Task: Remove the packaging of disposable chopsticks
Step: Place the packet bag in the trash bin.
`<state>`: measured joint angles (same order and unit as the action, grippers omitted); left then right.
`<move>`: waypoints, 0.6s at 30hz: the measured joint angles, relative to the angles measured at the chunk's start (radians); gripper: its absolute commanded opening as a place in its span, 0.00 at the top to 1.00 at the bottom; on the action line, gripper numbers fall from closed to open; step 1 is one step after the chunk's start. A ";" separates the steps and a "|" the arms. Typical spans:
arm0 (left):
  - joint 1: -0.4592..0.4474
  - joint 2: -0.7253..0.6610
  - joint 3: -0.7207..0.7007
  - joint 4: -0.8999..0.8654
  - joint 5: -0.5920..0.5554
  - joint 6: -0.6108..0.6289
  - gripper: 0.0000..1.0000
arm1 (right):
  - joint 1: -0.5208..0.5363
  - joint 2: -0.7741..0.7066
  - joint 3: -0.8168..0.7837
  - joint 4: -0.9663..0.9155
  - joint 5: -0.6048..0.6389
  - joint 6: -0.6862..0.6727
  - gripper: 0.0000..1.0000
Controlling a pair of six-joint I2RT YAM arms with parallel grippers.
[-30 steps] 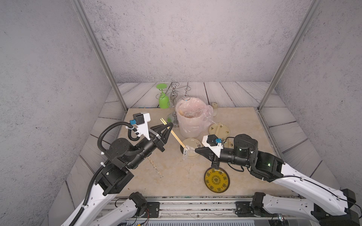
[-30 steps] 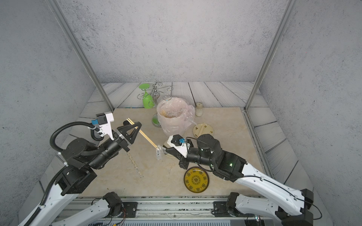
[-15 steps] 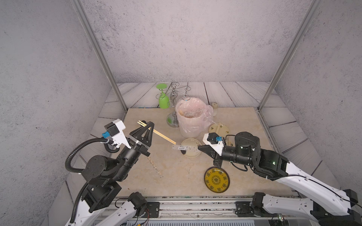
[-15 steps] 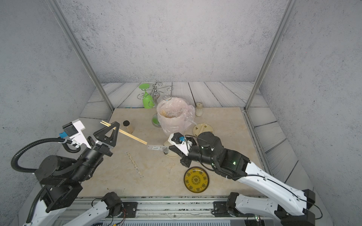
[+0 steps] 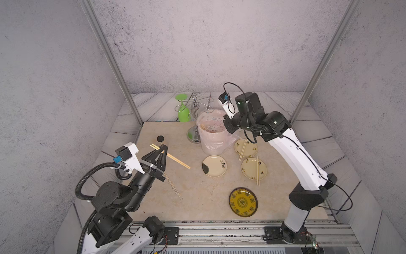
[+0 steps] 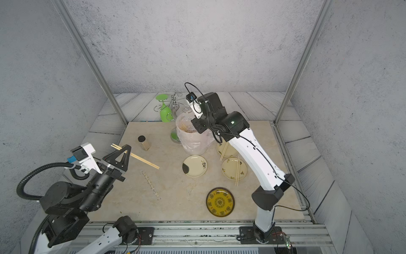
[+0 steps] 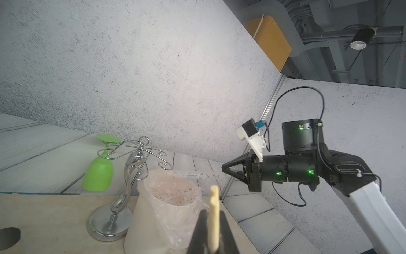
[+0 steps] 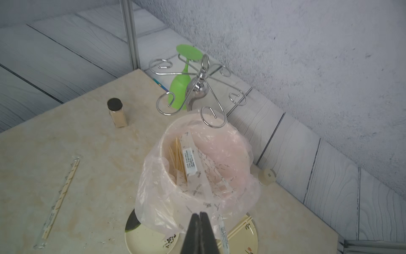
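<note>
Overhead, in both top views: left end effector [image 5: 163,147] clamped on bare disposable chopsticks [image 5: 178,162]; wrapped pair [image 5: 172,186] on table [image 5: 197,204] beside it. Left wrist only: right end effector [image 7: 223,169] pinching packaging [image 7: 193,175] above bin [image 7: 140,220]. Right wrist: bin holds sleeves [image 8: 211,173], loose sticks [image 8: 176,154].

Left arm [image 5: 109,195]: matte black cylindrical joint housings, white lower link; ribbed black hose [image 5: 78,187] running off the wrist; left gripper [image 5: 163,147]: black, two open triangular-frame fingers. Right arm [image 5: 294,160]: long white shell links with small dark screw holes, black elbow and shoulder housings; green indicator lights [image 7: 278,173]; thin black cable [image 7: 323,103]; right gripper [image 7: 223,169]: black, same triangular fingers. Each wrist: white camera mount [image 5: 128,154], black lens block, blue connector.
</note>
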<state>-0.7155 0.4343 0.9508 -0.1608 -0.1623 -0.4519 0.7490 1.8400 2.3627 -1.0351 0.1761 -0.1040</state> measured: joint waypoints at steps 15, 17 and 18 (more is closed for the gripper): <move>0.000 -0.007 -0.004 -0.058 -0.018 0.039 1.00 | -0.037 0.207 0.096 -0.049 -0.013 -0.005 0.77; 0.000 -0.008 -0.007 -0.062 -0.022 0.042 1.00 | -0.039 0.239 0.099 -0.023 -0.023 -0.009 0.53; 0.000 -0.008 -0.008 -0.063 -0.024 0.042 1.00 | -0.039 0.253 0.099 -0.011 -0.027 -0.015 0.46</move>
<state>-0.7155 0.4259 0.9432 -0.2234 -0.1867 -0.4095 0.7097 2.0926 2.4619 -1.0466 0.1486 -0.1192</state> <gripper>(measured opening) 0.079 0.417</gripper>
